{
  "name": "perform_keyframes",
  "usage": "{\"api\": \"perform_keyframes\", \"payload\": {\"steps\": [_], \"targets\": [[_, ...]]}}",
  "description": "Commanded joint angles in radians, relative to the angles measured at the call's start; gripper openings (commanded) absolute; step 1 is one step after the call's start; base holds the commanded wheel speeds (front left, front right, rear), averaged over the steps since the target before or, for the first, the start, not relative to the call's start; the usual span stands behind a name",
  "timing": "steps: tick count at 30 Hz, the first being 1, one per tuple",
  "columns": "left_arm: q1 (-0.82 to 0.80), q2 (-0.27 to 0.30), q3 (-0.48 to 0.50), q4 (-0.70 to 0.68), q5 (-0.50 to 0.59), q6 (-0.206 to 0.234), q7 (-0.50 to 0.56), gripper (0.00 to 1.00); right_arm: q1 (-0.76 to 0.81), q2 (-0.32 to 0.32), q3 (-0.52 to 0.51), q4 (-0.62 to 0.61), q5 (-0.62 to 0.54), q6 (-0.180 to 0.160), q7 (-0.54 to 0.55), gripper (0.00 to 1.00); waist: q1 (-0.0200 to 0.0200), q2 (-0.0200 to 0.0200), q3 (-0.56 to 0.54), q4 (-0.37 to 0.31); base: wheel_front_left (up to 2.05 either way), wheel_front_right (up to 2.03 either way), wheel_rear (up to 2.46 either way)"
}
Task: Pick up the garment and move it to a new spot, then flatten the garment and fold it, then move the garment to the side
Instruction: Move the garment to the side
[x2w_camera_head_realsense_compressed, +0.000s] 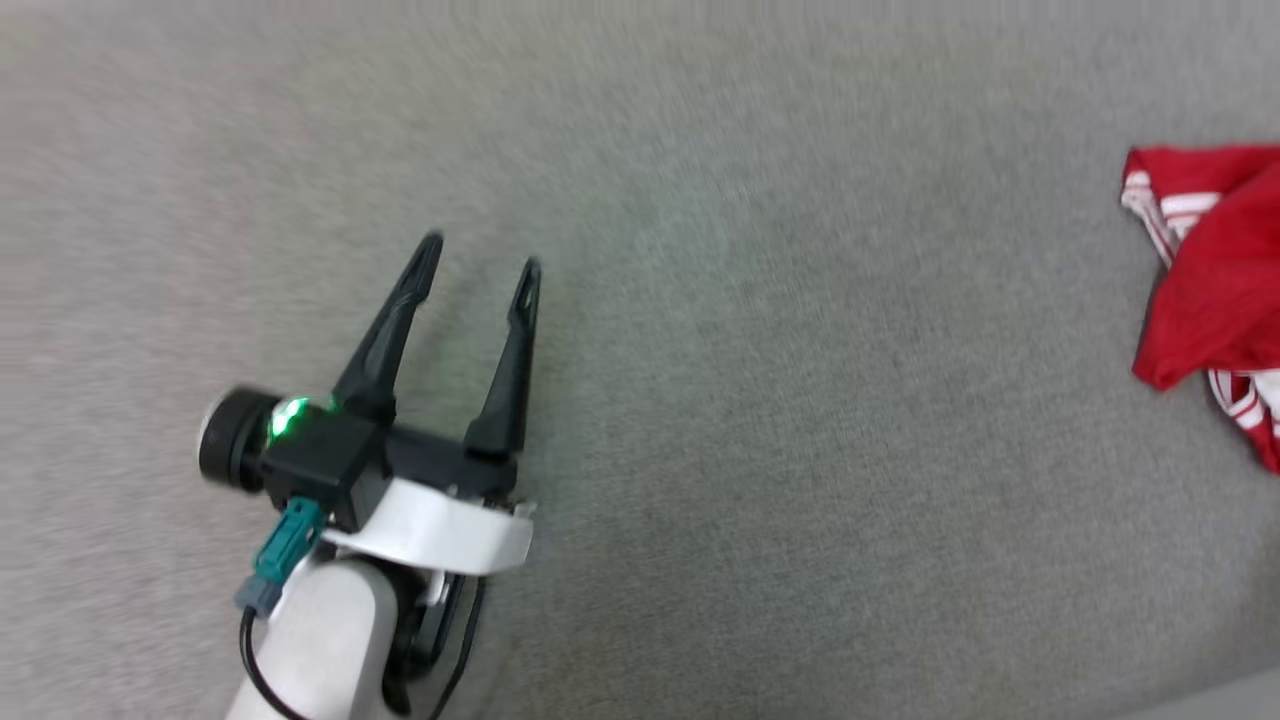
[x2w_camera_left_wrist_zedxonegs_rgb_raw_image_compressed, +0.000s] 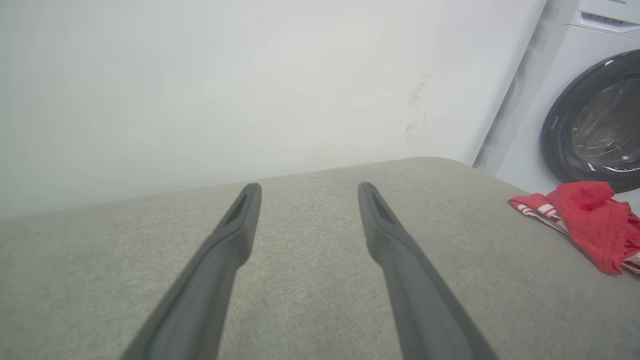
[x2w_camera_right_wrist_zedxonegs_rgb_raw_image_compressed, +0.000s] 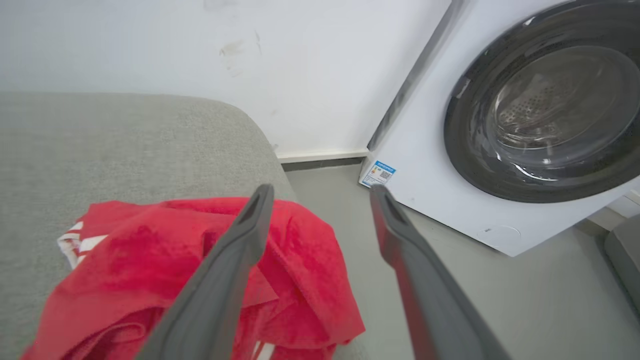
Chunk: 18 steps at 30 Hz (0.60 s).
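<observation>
Grey upholstery (x2w_camera_head_realsense_compressed: 700, 450) lies beneath the left gripper (x2w_camera_head_realsense_compressed: 480, 255) at lower left of the head view, its fingers spread and holding nothing. At the frame's right edge the garment (x2w_camera_head_realsense_compressed: 1215, 270) sits crumpled, red with striped trim, near the upholstery's rounded corner. The right gripper (x2w_camera_right_wrist_zedxonegs_rgb_raw_image_compressed: 321, 189) hovers above it, fingers parted and empty. Beyond, a white washing machine (x2w_camera_right_wrist_zedxonegs_rgb_raw_image_compressed: 415, 150) stands against a pale wall (x2w_camera_right_wrist_zedxonegs_rgb_raw_image_compressed: 300, 60).

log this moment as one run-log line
stage: before pickup | left hand: open, over bare grey cushion | right hand: open, over red jersey, nothing gripped | red jersey: crumpled at cushion edge
</observation>
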<state>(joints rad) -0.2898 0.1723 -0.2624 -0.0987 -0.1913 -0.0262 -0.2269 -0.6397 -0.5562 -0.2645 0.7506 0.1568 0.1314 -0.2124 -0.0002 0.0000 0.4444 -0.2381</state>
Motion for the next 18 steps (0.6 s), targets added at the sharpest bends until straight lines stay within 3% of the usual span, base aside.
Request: {"api": "perform_keyframes", "payload": {"steps": [1, 13, 18], "targets": [[0.027, -0.006, 0.003, 0.01, -0.008, 0.007, -0.008, 1.0, 0.044, 0.028, -0.004, -0.033, 0.008, -0.002, -0.013, 1.0, 0.0002, 0.0, -0.088, 0.052, 0.0, 0.0, 0.0], [0.185, -0.029, 0.039, 0.093, -0.049, 0.052, -0.033, 1.0, 0.452, 0.349, 0.03, -0.44, 0.032, -0.002, -0.02, 1.0, 0.0002, 0.0, -0.28, 0.157, 0.0, 0.0, 0.0], [0.236, -0.028, 0.063, 0.117, -0.057, 0.063, -0.037, 1.0, 0.568, 0.442, 0.076, -0.593, 0.017, -0.002, 0.017, 1.0, 0.0002, 0.0, -0.332, 0.203, 0.0, 0.0, 0.0]]}}
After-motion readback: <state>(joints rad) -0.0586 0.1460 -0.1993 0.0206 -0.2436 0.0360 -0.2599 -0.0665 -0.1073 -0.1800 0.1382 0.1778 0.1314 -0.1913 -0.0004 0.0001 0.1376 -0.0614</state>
